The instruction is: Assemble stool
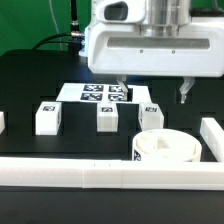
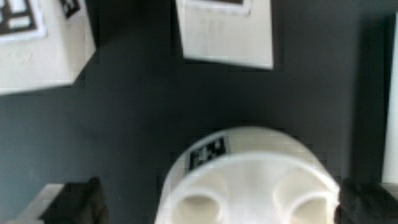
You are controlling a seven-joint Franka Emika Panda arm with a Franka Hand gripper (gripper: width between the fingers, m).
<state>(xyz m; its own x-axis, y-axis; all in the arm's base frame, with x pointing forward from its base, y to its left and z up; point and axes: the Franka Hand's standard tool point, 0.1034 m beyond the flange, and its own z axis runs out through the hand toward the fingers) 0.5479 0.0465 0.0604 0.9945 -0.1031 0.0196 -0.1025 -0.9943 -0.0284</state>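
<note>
Three legs are standing in a row on the table [image 1: 30, 85]: by the exterior view's sides, left leg [image 1: 47, 117], middle leg [image 1: 107, 119], right leg [image 1: 150, 113]. The seat [image 1: 165, 150] is lying just nearer than the right leg, by the near rail [image 1: 80, 172]. The gripper [image 1: 153, 92] is hanging over them, jaws spread wide, gripping nothing. The marker board [image 1: 95, 93] is lying beyond the middle leg.

your exterior view looks low and close across the table [image 1: 30, 82] toward the arm [image 1: 150, 40], while your wrist view faces down, nearer, sharing the seat disc [image 1: 165, 148] [image 2: 249, 178] and leg blocks [image 1: 107, 119] [image 2: 228, 30].
</note>
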